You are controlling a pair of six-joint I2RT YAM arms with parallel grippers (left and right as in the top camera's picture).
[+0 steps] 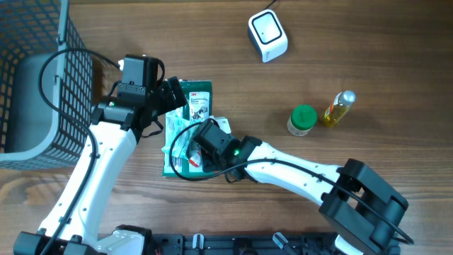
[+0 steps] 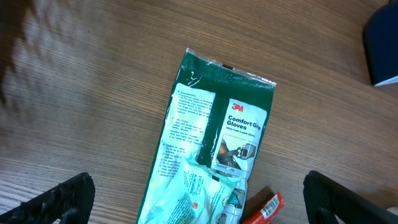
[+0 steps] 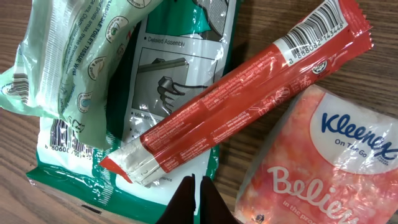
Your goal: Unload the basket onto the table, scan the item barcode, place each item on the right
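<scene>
Your overhead view looks straight down on the table (image 1: pixel 368 57) from high up, taking in most of it. Your left wrist camera faces down on the glove pack (image 2: pixel 217 124) from near. The right sits even closer, sharing that pack and the red packet (image 3: pixel 249 93).

Both arms are made of smooth white tubes with chunky black joints. The left arm (image 1: pixel 99 152) has a black boxy block (image 1: pixel 138 71) just behind the left pincer (image 1: pixel 173 95). A thin black cable (image 1: pixel 53 67) curls in a loop behind that block. Its fingers (image 2: pixel 62 202) are black and wide. The right arm (image 1: pixel 297 170) has a big black joint (image 1: pixel 364 202) far behind the right pincer (image 1: pixel 192 147). A small green light (image 1: pixel 236 150) glows just behind this pincer, and a black wire (image 1: pixel 171 154) loops beside it. Its fingertips (image 3: pixel 186 199) are dark and pointy.
</scene>
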